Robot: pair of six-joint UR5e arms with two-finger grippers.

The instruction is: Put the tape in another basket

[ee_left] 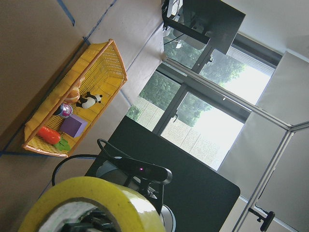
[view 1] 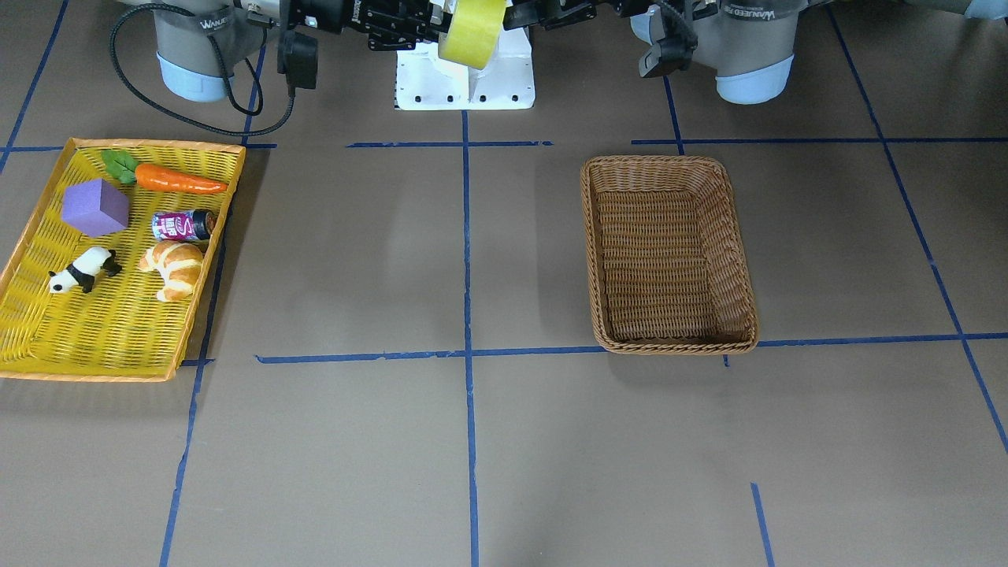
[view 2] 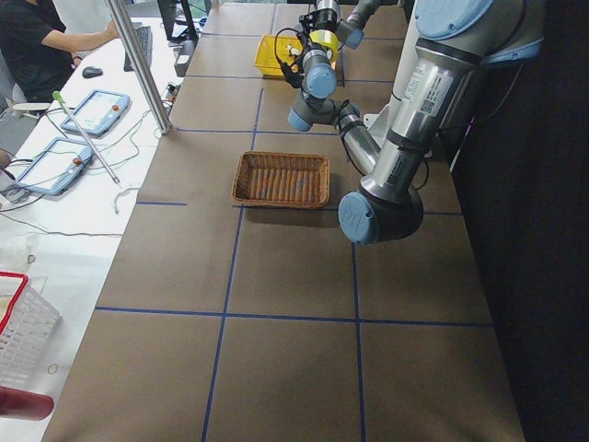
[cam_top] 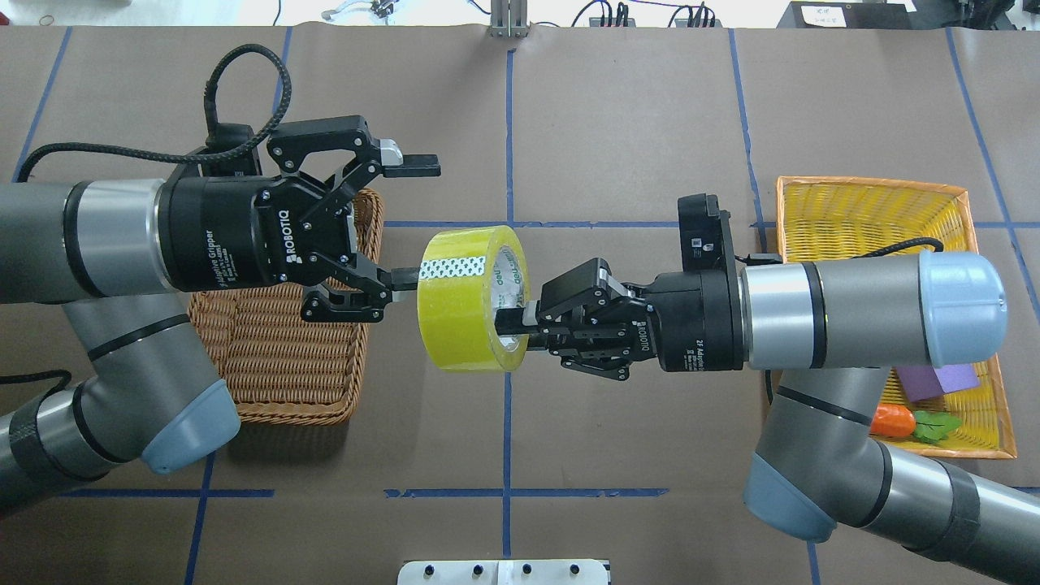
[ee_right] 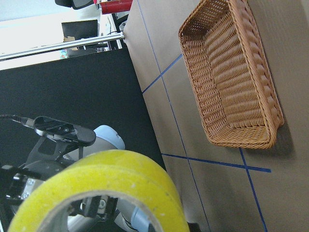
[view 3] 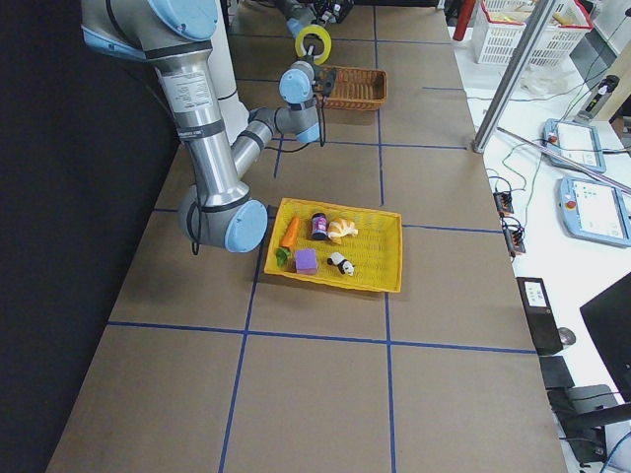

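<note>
Overhead exterior: tape [cam_top: 467, 301] aloft, wall pinched by right gripper [cam_top: 520, 323] — axis aimed at left gripper [cam_top: 410, 223], jaws spread wide just beside it, above bare table.

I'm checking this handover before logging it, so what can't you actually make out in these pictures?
- Overhead view: fingertips of the right gripper, hidden inside the core of the tape.
- Overhead view: whether the lower finger of the left gripper touches the tape; too close to tell.
- Front-facing view: both grippers, cut off by the top edge.
- Front-facing view: label on the can, too small to read.
</note>
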